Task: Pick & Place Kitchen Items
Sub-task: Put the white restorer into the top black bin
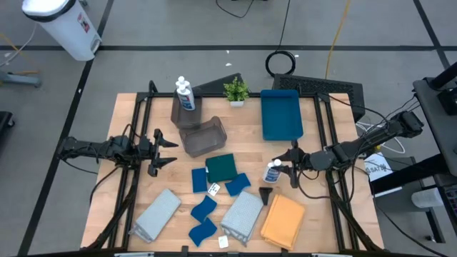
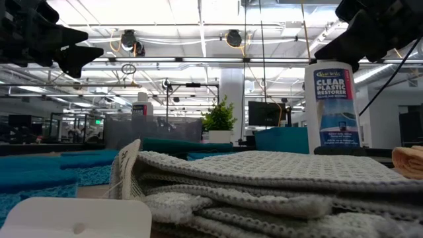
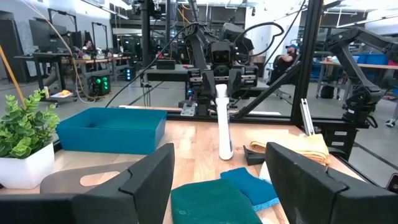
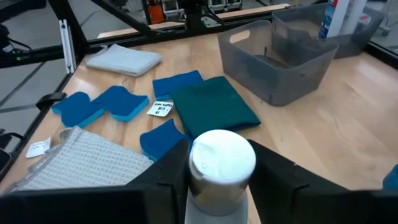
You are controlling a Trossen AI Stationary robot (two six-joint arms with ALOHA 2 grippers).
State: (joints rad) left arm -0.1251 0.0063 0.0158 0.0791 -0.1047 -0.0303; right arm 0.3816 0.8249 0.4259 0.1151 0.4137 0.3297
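Standing upright on the worktop [image 1: 314,214], a white bottle [image 1: 273,172] sits between the right claw [image 1: 283,170] fingers, which close around it. Left claw [image 1: 166,152] hangs released, well apart.

A blue tray [image 1: 281,114] sits at the far right of the worktop [image 1: 321,214], a potted plant [image 1: 236,91] just left of it, two grey bins [image 1: 203,135] farther left.

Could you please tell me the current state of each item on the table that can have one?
White bottle with blue label: upright, between the right gripper's fingers.
Left gripper: open, empty.
Two white bottles: upright in a grey bin.
Second grey bin: upright, empty.
Dark green cloth: folded, flat.
Orange cloth: folded, flat.
Rectangular blue tray: empty.
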